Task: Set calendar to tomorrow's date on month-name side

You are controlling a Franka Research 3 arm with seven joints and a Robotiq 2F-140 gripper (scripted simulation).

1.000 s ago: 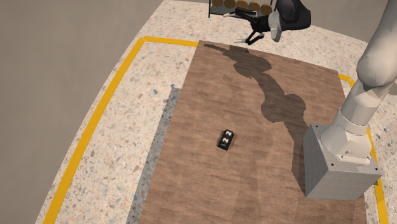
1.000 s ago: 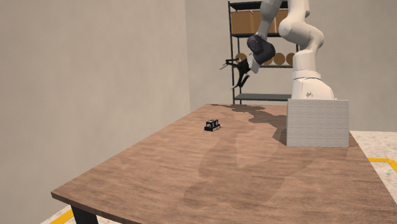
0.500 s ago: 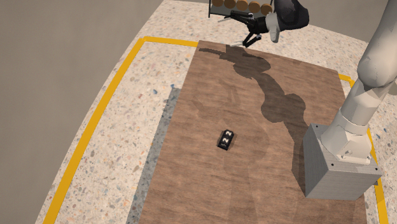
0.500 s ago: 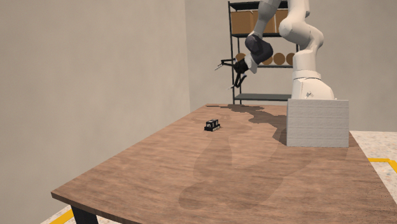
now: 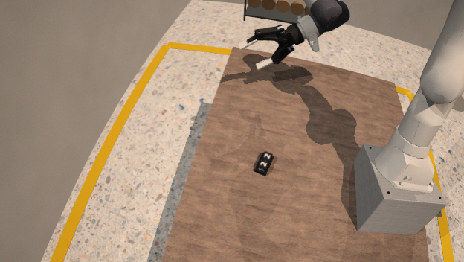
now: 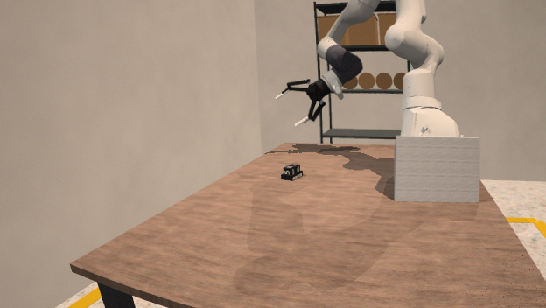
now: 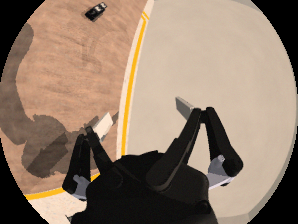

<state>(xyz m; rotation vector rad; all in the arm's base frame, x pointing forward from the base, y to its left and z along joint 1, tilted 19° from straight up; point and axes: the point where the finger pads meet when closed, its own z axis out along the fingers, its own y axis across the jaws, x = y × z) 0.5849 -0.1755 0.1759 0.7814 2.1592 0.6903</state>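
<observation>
The calendar [image 5: 264, 163] is a small black tray with two black cubes side by side, near the middle of the wooden table. From above, both cubes show a white 2 on their top faces. It also shows in the exterior view [image 6: 291, 171] and as a small dark shape at the top left of the wrist view [image 7: 96, 10]. The digits on the side faces are too small to read. My gripper [image 5: 253, 54] is wide open and empty, held high above the far edge of the table, far from the calendar. It also shows in the exterior view [image 6: 289, 108] and the wrist view [image 7: 141, 113].
The arm's grey pedestal [image 5: 394, 190] stands on the right side of the table. A metal shelf rack [image 6: 359, 74] with boxes and rolls stands behind the table. A yellow floor line [image 5: 108, 141] runs around the table. The wall is close on the left.
</observation>
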